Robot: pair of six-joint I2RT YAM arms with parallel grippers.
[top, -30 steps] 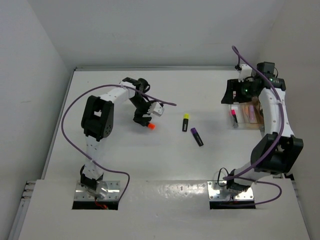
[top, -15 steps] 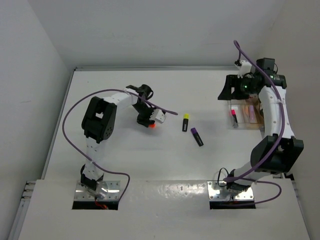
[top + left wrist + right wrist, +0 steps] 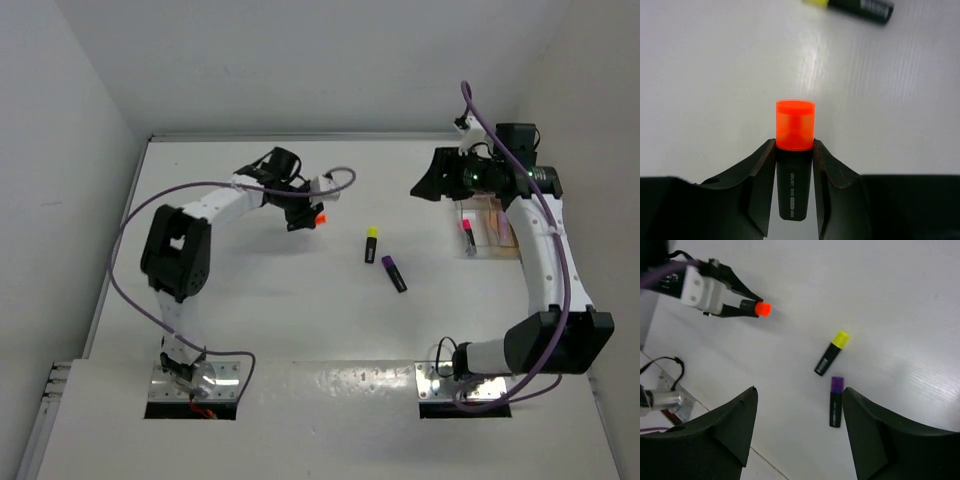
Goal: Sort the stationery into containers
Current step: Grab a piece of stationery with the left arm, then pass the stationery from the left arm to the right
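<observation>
My left gripper (image 3: pixel 306 215) is shut on the orange-capped highlighter (image 3: pixel 795 150), held above the table left of centre; it also shows in the right wrist view (image 3: pixel 754 308). A yellow-capped highlighter (image 3: pixel 370 243) and a purple-capped highlighter (image 3: pixel 393 273) lie on the table in the middle; both show in the right wrist view, the yellow one (image 3: pixel 831 353) and the purple one (image 3: pixel 836 401). My right gripper (image 3: pixel 428 186) is open and empty, raised at the far right. The clear tray (image 3: pixel 492 232) sits under the right arm with a pink-capped highlighter (image 3: pixel 466 233) at its left edge.
The white table (image 3: pixel 300 320) is walled at the back and both sides. The arms' metal base plates (image 3: pixel 195 385) sit at the near edge. A purple cable (image 3: pixel 340 178) loops by the left gripper.
My left gripper has lifted the orange-capped highlighter and moved it back and to the right. My right gripper has swung left, away from the tray.
</observation>
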